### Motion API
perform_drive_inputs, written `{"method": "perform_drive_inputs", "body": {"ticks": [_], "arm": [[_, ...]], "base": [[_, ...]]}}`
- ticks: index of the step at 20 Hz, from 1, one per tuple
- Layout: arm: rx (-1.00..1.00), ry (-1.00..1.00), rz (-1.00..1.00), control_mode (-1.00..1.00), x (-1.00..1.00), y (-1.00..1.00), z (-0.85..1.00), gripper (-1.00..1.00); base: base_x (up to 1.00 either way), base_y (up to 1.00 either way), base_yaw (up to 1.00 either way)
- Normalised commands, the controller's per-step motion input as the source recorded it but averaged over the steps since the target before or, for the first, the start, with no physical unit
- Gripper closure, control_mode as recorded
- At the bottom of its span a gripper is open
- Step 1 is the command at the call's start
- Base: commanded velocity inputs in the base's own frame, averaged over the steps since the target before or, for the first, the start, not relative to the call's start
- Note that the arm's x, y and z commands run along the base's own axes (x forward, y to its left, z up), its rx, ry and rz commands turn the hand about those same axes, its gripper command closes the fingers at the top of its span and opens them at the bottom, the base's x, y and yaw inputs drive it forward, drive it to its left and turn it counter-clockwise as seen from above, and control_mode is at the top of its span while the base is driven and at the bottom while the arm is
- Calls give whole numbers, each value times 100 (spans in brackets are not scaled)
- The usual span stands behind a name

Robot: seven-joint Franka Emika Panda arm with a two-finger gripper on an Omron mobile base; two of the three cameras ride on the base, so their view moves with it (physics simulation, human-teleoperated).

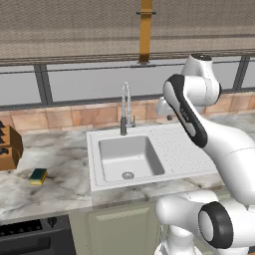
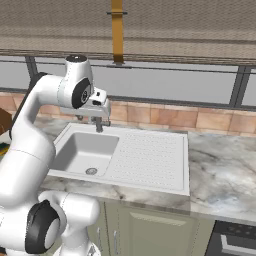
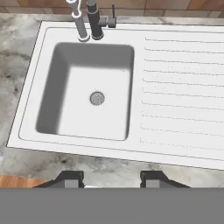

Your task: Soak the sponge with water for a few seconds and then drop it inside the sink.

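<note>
Claw (image 3: 111, 178): raised above the sink, looking down on the basin; two dark fingertips (image 3: 70, 178) at the near edge of the hand view, apart from each other with nothing between them. Wide setting, empty; counted as open.

Sink (image 1: 149, 130): light grey basin with round drain (image 3: 97, 98), dotted drainboard on its right, set in the marble bench (image 1: 60, 159). Basin dry; no stream visible.

Faucet (image 1: 124, 112): dark base with coiled neck at the back rim of the basin, spout over its rear part. Apparently off.

Sponge (image 1: 38, 176): yellow with green face, flat on the bench well to the left of the sink, toward the front edge, just in front of the brown knife block (image 1: 9, 147). Untouched, well apart from the claw.

Stage, as judged: nothing begun; pickup, soak and drop all outstanding.

Risks, as judged:
- Long sideways reach to the sponge; wrist or elbow liable to clip the faucet neck on the swing.
- Open fingers arriving misaligned on the sponge liable to push it toward the front edge instead of straddling it.
- Nearby knife block liable to be bumped during descent.
- No water running; soak impossible without it.
- Light block, soft grip: possible slip before reaching the basin, landing on the bench or drainboard.
</note>
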Motion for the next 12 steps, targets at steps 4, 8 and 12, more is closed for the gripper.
{"method": "perform_drive_inputs", "body": {"ticks": [4, 8, 12], "arm": [[0, -1, 0, -100, 0, -15, -6, -100], [0, 0, 0, -100, 0, -12, 0, -100], [0, -1, 0, -100, 0, -12, 0, -100]], "base": [[0, 0, 0], [0, 0, 0], [0, 0, 0]]}}
